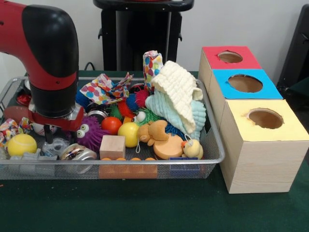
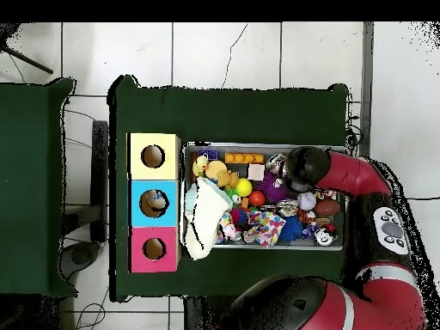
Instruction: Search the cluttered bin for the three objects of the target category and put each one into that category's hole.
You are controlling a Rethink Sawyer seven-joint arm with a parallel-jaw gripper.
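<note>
The silver wire mesh bin (image 1: pixel 212 159) sits on the green table, full of toys and cloths; it also shows in the overhead view (image 2: pixel 258 146). Three boxes with round holes stand beside it: red (image 1: pixel 212 53), blue (image 1: pixel 219 79) and yellow (image 1: pixel 236 116). My gripper (image 1: pixel 49 137) is lowered into the bin's left end in the front view. It is among a yellow tennis ball (image 1: pixel 21 144), a purple spiky toy with eyes (image 1: pixel 89 133) and a shiny metal tin (image 1: pixel 77 152). The wrist hides its tips. In the overhead view the arm (image 2: pixel 301 168) covers it.
Also in the bin: an orange ball (image 1: pixel 111 125), a yellow ball (image 1: pixel 128 134), a wooden block (image 1: pixel 112 146), a tan bear (image 1: pixel 152 132), a rubber duck (image 1: pixel 192 149), a cream cloth (image 1: pixel 181 92) on a pale blue one (image 1: pixel 166 111), and a patterned cloth (image 1: pixel 104 89).
</note>
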